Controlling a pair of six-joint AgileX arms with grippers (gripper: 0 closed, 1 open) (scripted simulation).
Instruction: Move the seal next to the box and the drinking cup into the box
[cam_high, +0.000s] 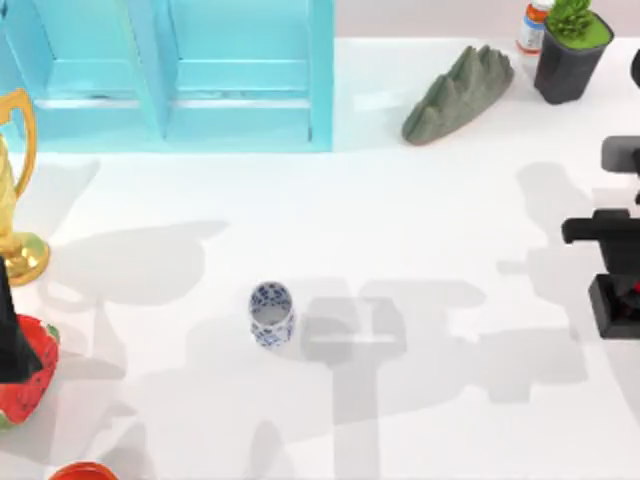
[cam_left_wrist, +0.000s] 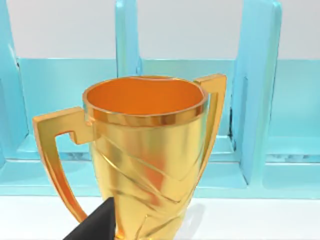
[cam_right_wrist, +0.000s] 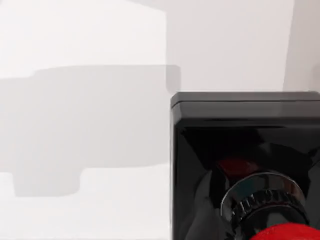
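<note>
the cup (cam_high: 271, 314) stands empty, well left of the right gripper (cam_high: 618, 290); its grip on the seal (cam_right_wrist: 250, 175) is unclear.

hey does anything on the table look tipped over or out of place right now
No. The drinking cup looks upright near the table's middle, its opening showing upward. The gold trophy and the plant pot stand upright.

You have a matt white tabletop (cam_high: 420, 200) under everything. The drinking cup (cam_high: 271, 314) looks like glazed porcelain, the trophy (cam_left_wrist: 145, 155) like polished gold metal, and the rock (cam_high: 458, 95) is rough and dull. The seal (cam_right_wrist: 245, 165) shows a glossy black base with a ribbed chrome collar.
</note>
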